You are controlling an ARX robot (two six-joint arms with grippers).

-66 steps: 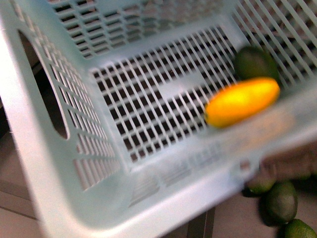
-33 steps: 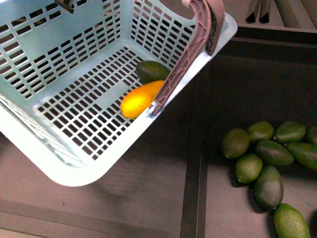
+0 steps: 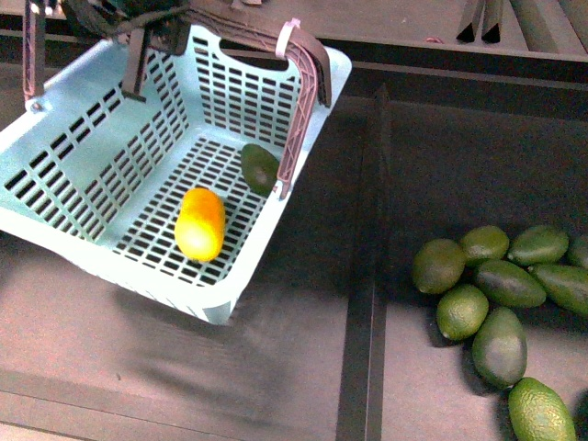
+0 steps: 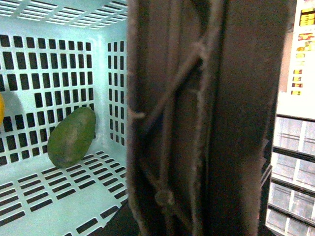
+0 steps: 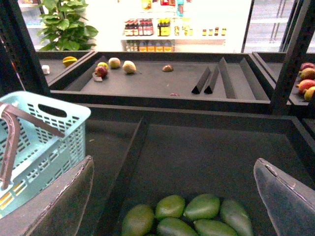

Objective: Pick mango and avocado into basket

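You had both fruits in: the mango [image 3: 200, 224] and avocado [image 3: 260, 168] lay on the basket [image 3: 83, 170] floor, your left tool clamped on its handle [image 3: 303, 101], your right tool [image 5: 172, 196] spread wide, nothing left to pick.

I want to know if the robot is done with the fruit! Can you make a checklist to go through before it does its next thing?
1. Mango inside the basket: ok, it lies on the slotted floor.
2. Avocado inside the basket: ok, it leans in the corner by the wall, apart from the mango.
3. Basket handle held: ok, the left wrist view is filled by the handle, the left gripper is on it.
4. Right gripper free: ok, open and empty above the loose avocados.
5. Basket level: not ok, it looks tilted.
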